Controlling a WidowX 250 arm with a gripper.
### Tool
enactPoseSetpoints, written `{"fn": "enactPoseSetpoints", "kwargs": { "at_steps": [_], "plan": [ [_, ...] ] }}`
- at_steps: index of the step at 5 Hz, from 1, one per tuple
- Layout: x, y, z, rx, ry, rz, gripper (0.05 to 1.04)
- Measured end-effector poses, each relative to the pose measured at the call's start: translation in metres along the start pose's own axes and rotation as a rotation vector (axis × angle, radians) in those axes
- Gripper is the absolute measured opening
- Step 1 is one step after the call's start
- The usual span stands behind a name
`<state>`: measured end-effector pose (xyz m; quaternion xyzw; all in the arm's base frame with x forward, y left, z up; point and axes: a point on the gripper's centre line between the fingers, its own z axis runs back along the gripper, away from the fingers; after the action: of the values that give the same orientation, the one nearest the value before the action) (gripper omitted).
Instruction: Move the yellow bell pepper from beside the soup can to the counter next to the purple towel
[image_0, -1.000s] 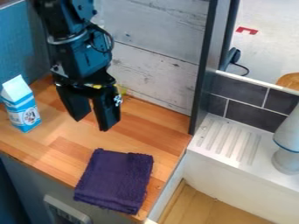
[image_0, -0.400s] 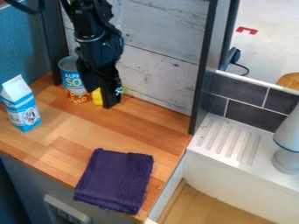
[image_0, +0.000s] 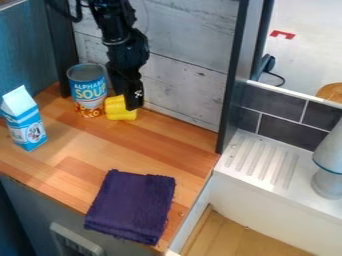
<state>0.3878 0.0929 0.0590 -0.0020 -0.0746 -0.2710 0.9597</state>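
Gripper (image_0: 131, 102) partly hides yellow object (image_0: 119, 111) beside can (image_0: 87, 90).

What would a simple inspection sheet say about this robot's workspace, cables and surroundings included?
Surface: wooden counter; spills, nothing seen.
Things at work: yellow object, on the counter near the wall.
Clutter: tall can beside it; blue-and-white carton, upright at left; folded dark cloth at front.
Gripper: black gripper, partly in front of the yellow object; contact unclear.
Cables: black cable by the arm; thin cord behind the tiles.
Surroundings: plank wall, dark tiles, ridged white drainer.
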Motion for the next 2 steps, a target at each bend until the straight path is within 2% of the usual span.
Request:
{"fn": "enactPoseSetpoints", "kwargs": {
  "at_steps": [1,2],
  "plan": [
    [0.018,0.024,-0.026,-0.040,-0.055,-0.179,1.000],
    [0.017,0.049,-0.033,-0.016,-0.086,-0.242,1.000]
  ]
}}
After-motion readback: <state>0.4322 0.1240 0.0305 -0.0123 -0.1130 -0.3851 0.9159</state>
